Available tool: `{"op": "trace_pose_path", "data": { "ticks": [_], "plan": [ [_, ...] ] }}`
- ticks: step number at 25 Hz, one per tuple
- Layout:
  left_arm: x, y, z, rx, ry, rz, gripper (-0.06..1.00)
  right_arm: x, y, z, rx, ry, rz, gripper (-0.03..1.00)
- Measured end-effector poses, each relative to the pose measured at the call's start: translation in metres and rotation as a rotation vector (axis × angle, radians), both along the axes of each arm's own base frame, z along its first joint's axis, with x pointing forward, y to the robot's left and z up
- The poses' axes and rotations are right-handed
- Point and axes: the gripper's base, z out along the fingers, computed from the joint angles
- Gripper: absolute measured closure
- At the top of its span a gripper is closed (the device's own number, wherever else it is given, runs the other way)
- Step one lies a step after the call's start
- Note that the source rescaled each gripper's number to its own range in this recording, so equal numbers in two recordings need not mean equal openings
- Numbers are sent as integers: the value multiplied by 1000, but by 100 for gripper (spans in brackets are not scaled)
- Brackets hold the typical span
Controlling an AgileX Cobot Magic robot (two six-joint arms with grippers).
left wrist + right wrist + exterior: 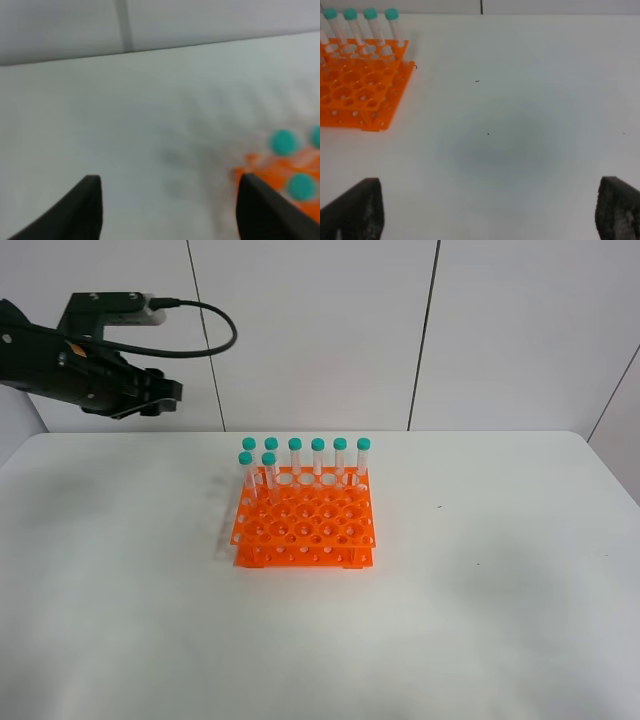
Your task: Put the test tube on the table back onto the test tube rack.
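Observation:
The orange test tube rack (305, 520) stands on the white table (480, 620) near its middle. Several teal-capped test tubes (317, 455) stand upright in its far rows, and two of them (257, 468) sit one row nearer on the left. No tube lies on the tabletop in any view. My left gripper (168, 395) hangs high above the table's far left, well apart from the rack. In its wrist view the left gripper (170, 210) is open and empty, with the rack's corner (272, 172) blurred beside it. My right gripper (490, 215) is wide open and empty over bare table, with the rack (355, 85) off to one side.
A pale panelled wall (400, 330) runs behind the table. A black cable (215, 325) loops off the left arm. Bare tabletop surrounds the rack on all sides.

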Motion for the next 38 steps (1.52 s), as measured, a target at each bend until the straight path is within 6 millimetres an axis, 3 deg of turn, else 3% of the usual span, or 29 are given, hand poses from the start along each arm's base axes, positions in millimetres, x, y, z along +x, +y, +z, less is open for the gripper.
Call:
{"op": "trace_pose_path", "data": {
  "ticks": [4, 6, 12, 18, 25, 28, 34, 38],
  "plan": [
    [-2, 13, -4, 3, 54, 33, 8, 0, 0, 0, 0, 0, 0, 4],
    [-4, 13, -6, 0, 84, 35, 0, 0, 0, 0, 0, 0, 0, 4],
    [-17, 11, -5, -7, 194, 31, -5, 0, 0, 0, 0, 0, 0, 4],
    [-51, 13, 44, -16, 115, 24, -5, 0, 0, 0, 0, 0, 0, 4],
    [-137, 18, 112, -27, -25, 11, -5, 0, 0, 0, 0, 0, 0, 4],
    [-196, 22, 128, -32, -101, 4, -5, 0, 0, 0, 0, 0, 0, 4],
    [-315, 30, 115, -20, -212, -14, -5, 0, 0, 0, 0, 0, 0, 4],
    [-361, 33, 86, -3, -227, -18, -5, 0, 0, 0, 0, 0, 0, 4]
  ]
}}
